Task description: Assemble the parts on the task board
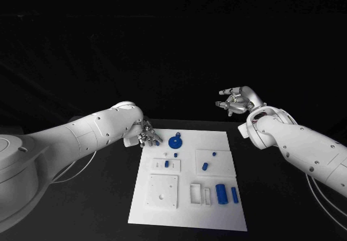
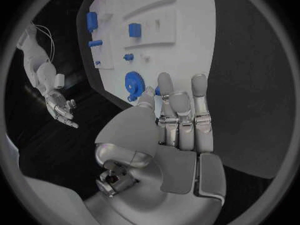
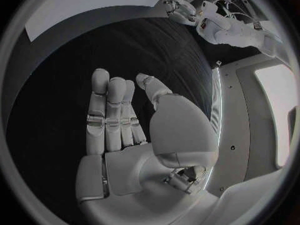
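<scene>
A black tabletop is seen carrying the white task board at its middle. The board is divided into raised white fixtures and recesses, and blue parts are spread across it.

The left hand is held just beside the board's far left corner, close to a blue gear; in the left wrist view its fingers are extended side by side over the board's edge and nothing is gripped. The right hand is raised well apart from the board, beyond its far right corner, with fingers together and partly curled and nothing held.

Of the parts, the gear is seen near the far edge, two blue cylinders are lying side by side at the near right, and small blue pegs are seen in the middle fixtures. Whether the pegs are seated or merely lying cannot be told.

The task is judged to be at an early stage: the cylinders are loose, and most of the assembly is left to do.
</scene>
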Action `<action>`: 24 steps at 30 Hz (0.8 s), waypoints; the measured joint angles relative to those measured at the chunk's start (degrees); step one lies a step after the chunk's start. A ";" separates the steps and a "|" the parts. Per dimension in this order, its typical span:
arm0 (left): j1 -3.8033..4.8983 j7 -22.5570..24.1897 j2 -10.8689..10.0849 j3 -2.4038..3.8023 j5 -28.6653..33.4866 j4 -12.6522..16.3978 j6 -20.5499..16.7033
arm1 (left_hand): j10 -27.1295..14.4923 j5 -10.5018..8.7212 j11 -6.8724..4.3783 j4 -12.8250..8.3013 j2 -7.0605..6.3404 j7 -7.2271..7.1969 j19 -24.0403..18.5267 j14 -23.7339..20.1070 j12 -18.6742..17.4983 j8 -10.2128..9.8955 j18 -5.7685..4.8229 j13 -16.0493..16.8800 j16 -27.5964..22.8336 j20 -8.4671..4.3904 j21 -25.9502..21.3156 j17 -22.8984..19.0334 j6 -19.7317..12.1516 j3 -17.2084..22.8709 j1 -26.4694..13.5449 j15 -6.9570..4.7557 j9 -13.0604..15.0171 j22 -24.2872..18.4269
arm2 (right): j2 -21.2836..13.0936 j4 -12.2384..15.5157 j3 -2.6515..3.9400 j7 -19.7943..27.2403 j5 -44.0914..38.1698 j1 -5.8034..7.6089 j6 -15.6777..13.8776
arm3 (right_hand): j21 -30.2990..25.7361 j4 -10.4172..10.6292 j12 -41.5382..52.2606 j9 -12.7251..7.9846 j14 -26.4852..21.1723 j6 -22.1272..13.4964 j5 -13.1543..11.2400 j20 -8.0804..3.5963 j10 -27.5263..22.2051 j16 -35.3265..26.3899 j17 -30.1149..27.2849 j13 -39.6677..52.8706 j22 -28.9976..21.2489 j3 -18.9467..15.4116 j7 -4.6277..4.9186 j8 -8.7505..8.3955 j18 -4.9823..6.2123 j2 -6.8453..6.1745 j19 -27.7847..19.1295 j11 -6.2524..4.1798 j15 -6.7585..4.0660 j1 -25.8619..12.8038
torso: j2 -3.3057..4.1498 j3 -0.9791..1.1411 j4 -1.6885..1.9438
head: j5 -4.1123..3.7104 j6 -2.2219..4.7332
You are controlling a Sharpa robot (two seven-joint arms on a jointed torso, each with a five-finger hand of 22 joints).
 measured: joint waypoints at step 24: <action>-0.01 1.27 -2.79 -0.01 1.52 3.79 -3.02 | 0.43 -7.65 -0.43 -3.80 -6.15 -0.40 0.00 0.42 -0.45 4.32 -0.01 -0.59 0.68 -0.42 1.79 0.89 -1.24 28.82 -2.48 -0.81 3.68 0.03 | 0.02 -0.31 0.00 -0.08 -0.01 0.00 0.81 | 0.00 0.00 0.00 0.00 0.00 0.12 -0.04 0.00 0.02 0.00 0.00 -0.03 0.00 0.00 -0.12 0.00 0.00 0.00 0.00 -0.02 0.00 0.00 | -0.12 -0.01 0.10 | 0.14 -0.21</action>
